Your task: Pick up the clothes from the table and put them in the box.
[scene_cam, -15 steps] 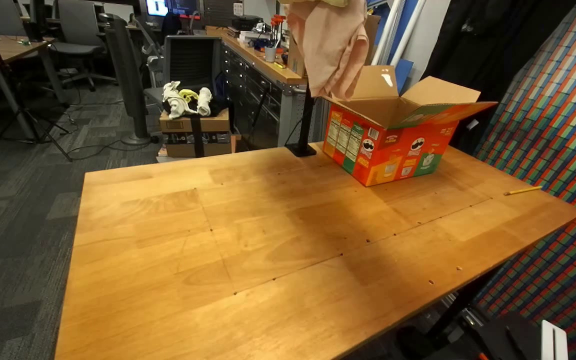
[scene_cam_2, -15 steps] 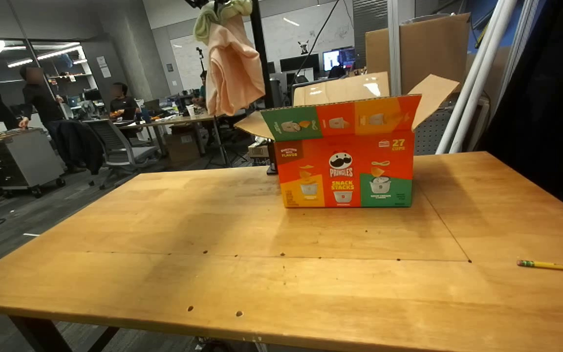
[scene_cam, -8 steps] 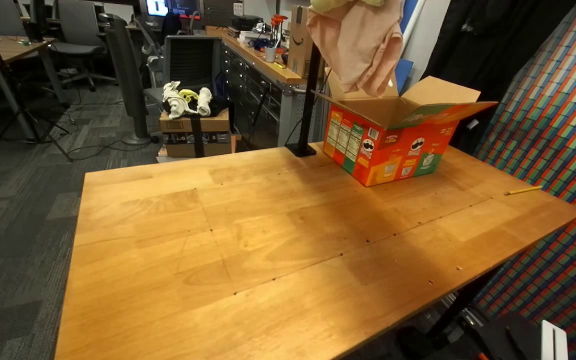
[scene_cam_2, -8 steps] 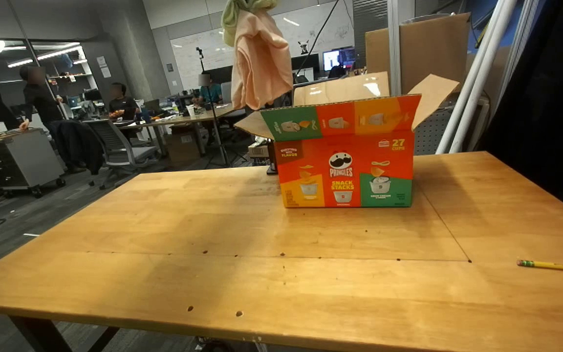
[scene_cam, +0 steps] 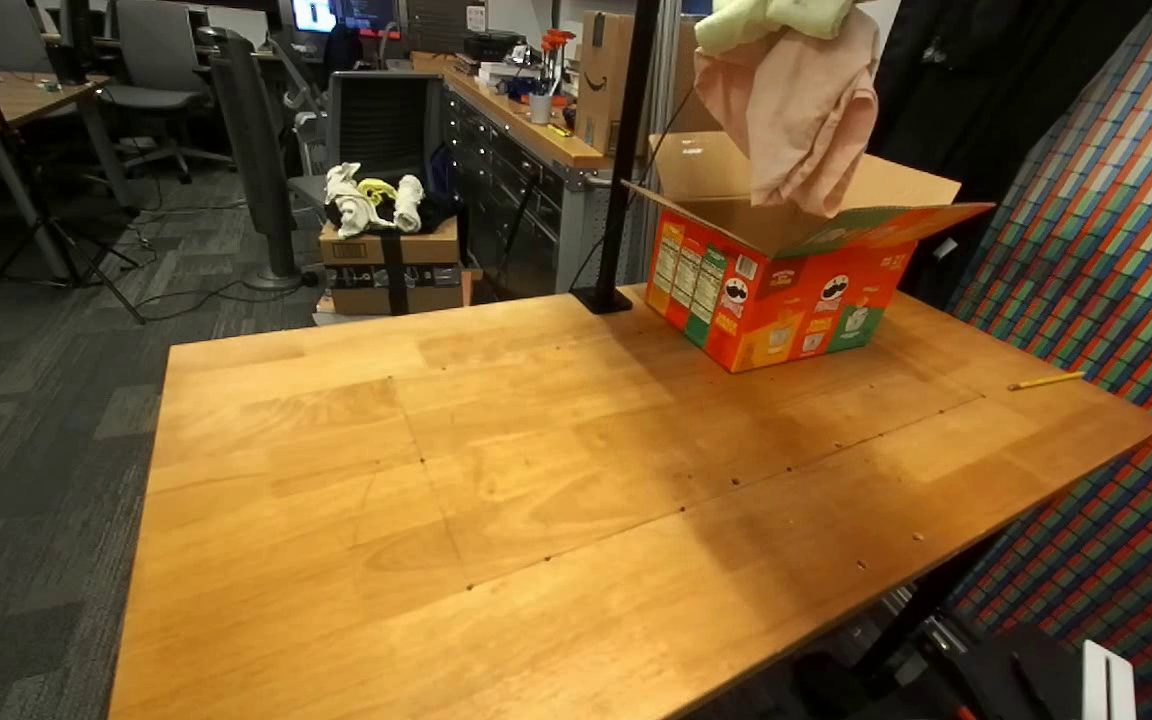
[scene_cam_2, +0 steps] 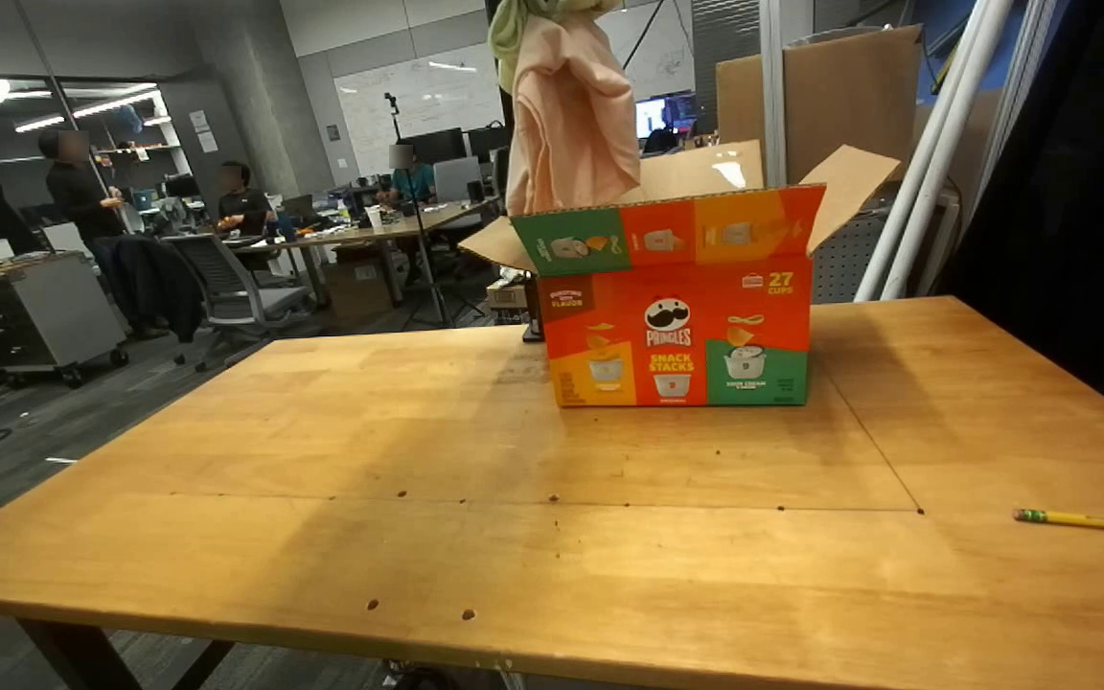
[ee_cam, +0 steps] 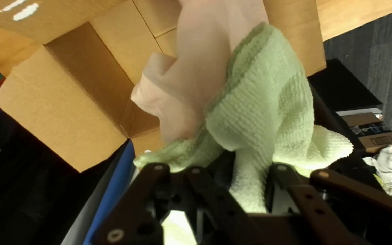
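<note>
The clothes hang in the air over the open box: a pale pink-beige cloth (scene_cam: 791, 125) below a light green cloth (scene_cam: 781, 18). The pink cloth (scene_cam_2: 571, 120) also shows in an exterior view, its lower end hidden behind the box's front flap. The orange-red box (scene_cam_2: 672, 331) stands on the wooden table (scene_cam: 416, 490) with flaps spread. In the wrist view my gripper (ee_cam: 247, 173) is shut on the green cloth (ee_cam: 260, 92), with the pink cloth (ee_cam: 206, 58) hanging beyond it over the box's brown inside (ee_cam: 128, 54). The gripper is out of sight in both exterior views.
A black post (scene_cam: 621, 200) stands at the table's far edge beside the box. A yellow pencil (scene_cam: 1046, 381) lies on the table to the right. Cartons with white cloths on top (scene_cam: 391, 245) stand beyond the table. A dark curtain (scene_cam_2: 1069, 172) hangs behind the box's right side.
The held clothes have moved right in both exterior views, from beside the box's left flap to over its opening. The box and table have not moved.
</note>
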`<act>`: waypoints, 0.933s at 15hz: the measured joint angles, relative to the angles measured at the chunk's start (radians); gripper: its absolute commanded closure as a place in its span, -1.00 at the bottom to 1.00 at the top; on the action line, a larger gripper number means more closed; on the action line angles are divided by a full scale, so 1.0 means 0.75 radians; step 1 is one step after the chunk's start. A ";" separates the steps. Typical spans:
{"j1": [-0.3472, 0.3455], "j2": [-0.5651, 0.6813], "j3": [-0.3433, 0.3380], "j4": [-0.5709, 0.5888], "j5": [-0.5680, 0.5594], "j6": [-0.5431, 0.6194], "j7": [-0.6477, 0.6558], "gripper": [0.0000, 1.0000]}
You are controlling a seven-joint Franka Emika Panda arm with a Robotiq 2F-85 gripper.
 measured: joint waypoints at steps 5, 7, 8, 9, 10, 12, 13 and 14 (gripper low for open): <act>-0.033 -0.005 -0.006 -0.077 0.017 0.002 0.000 0.93; -0.033 -0.005 -0.005 -0.107 0.031 0.004 -0.001 0.93; -0.033 -0.005 -0.002 -0.125 0.040 0.007 -0.002 0.93; -0.033 -0.005 0.000 -0.146 0.049 0.013 -0.003 0.93; -0.031 -0.005 0.003 -0.170 0.055 0.022 -0.004 0.78; -0.026 -0.003 0.009 -0.222 0.059 0.039 -0.004 0.68; -0.024 -0.002 0.011 -0.250 0.059 0.050 -0.004 0.54; -0.023 -0.002 0.013 -0.271 0.059 0.058 -0.004 0.40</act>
